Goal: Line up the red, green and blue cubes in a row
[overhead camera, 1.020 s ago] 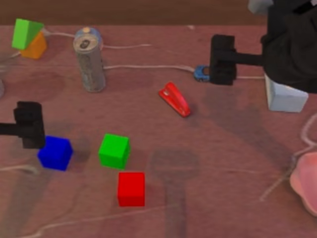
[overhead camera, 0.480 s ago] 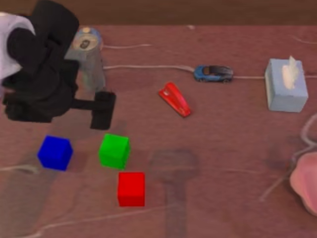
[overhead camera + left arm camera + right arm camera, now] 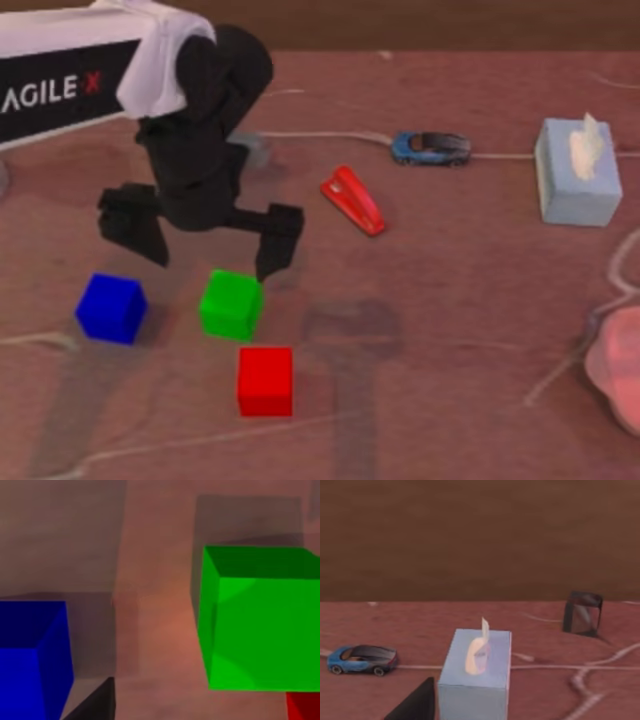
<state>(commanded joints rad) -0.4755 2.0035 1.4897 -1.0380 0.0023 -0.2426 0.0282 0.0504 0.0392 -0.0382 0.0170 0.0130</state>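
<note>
The green cube [image 3: 231, 304] sits near the front left, with the blue cube [image 3: 111, 308] to its left and the red cube [image 3: 265, 380] just in front and to its right. None of the three touch. My left gripper [image 3: 205, 240] hangs open just behind the green and blue cubes, its fingers spread wide and holding nothing. Its wrist view shows the green cube [image 3: 257, 620] close up, the blue cube [image 3: 30, 660] and a corner of the red cube [image 3: 305, 707]. My right arm is outside the top view. One dark fingertip [image 3: 417, 705] shows wide of centre in its wrist view, so that gripper is open.
A red stapler [image 3: 352, 200] lies behind the cubes at mid-table. A blue toy car [image 3: 431, 148] and a pale blue tissue box [image 3: 578, 172] stand at the back right, and a pink object [image 3: 620, 365] is at the right edge. The left arm's body covers the back left.
The left arm has swung in over the table and its gripper has opened wide behind the green cube. The right arm left the top view. The cubes have not moved.
</note>
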